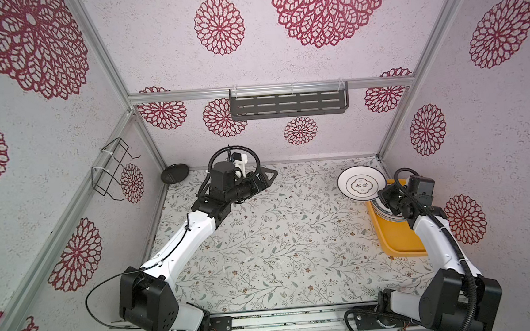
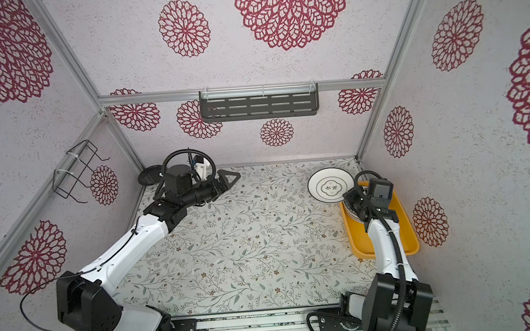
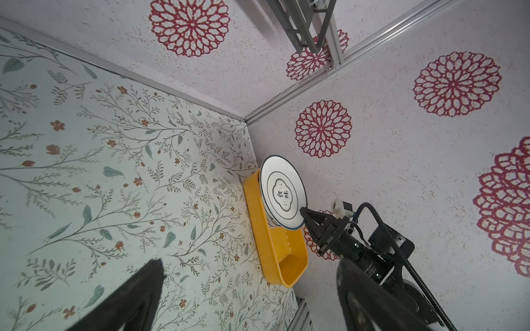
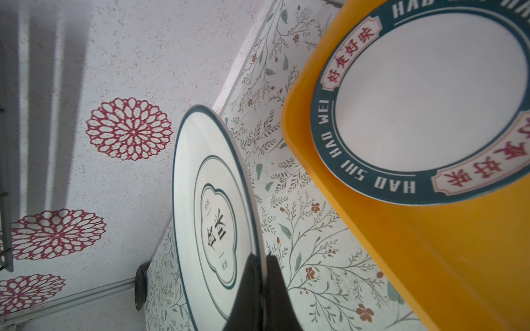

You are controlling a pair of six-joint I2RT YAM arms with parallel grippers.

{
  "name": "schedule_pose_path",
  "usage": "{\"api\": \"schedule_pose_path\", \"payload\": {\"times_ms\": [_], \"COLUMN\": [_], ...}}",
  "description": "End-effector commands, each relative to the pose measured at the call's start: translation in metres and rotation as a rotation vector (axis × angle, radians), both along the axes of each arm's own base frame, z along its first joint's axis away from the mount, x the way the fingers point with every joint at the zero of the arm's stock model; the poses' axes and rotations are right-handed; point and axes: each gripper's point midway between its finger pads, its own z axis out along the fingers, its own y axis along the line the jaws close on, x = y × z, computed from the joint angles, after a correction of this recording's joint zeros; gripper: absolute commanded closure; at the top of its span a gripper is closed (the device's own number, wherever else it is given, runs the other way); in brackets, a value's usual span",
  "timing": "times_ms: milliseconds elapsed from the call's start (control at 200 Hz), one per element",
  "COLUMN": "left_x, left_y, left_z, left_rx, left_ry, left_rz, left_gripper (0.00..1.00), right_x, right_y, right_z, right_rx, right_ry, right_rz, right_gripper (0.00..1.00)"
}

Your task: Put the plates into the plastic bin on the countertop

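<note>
My right gripper (image 4: pixel 262 256) is shut on the rim of a white plate with a thin line motif (image 4: pixel 212 217). It holds that plate (image 1: pixel 361 185) tilted in the air, just left of the far part of the yellow-orange plastic bin (image 1: pixel 399 240). A stack of plates (image 1: pixel 385 215) lies in the bin, topped by one with a dark teal lettered rim (image 4: pixel 430 94). A small black plate (image 1: pixel 175 173) leans in the far left corner of the countertop (image 1: pixel 278 235). Close to it, my left gripper (image 1: pixel 269 174) hovers open and empty, turned sideways toward the bin (image 3: pixel 286 252).
A dark grey slotted shelf (image 1: pixel 288 105) hangs on the back wall. On the left wall hangs a black wire rack (image 1: pixel 114 170). The bin lies against the right wall, with my right arm reaching over its near half.
</note>
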Motion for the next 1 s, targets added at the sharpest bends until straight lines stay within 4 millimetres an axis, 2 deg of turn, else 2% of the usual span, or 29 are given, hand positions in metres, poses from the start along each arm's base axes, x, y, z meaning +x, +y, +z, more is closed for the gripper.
{"api": "schedule_pose_path", "payload": {"times_ms": [0, 245, 420, 540, 736, 996], "left_x": [0.011, 0.029, 0.036, 0.040, 0.043, 0.052], "left_y": [-0.015, -0.044, -0.062, -0.071, -0.077, -0.072], "left_z": [0.010, 0.003, -0.002, -0.015, -0.029, -0.041], "left_rx": [0.019, 0.045, 0.063, 0.095, 0.135, 0.184], "left_ry": [-0.092, -0.115, -0.125, -0.106, -0.076, -0.043], "left_rz": [-0.023, -0.081, -0.119, -0.128, -0.123, -0.078], "left_gripper": [0.03, 0.03, 0.03, 0.03, 0.03, 0.03], "right_x": [0.000, -0.011, -0.013, -0.011, -0.004, -0.006], "right_y": [-0.013, -0.051, -0.068, -0.075, -0.081, -0.086], "right_z": [0.023, -0.003, -0.018, -0.029, -0.050, -0.079], "right_rx": [-0.016, 0.011, 0.025, 0.033, 0.056, 0.060], "right_ry": [-0.110, -0.095, -0.079, -0.065, -0.038, 0.027], "right_rz": [-0.004, -0.096, -0.125, -0.136, -0.147, -0.175], "right_gripper": [1.00, 1.00, 1.00, 1.00, 1.00, 1.00]}}
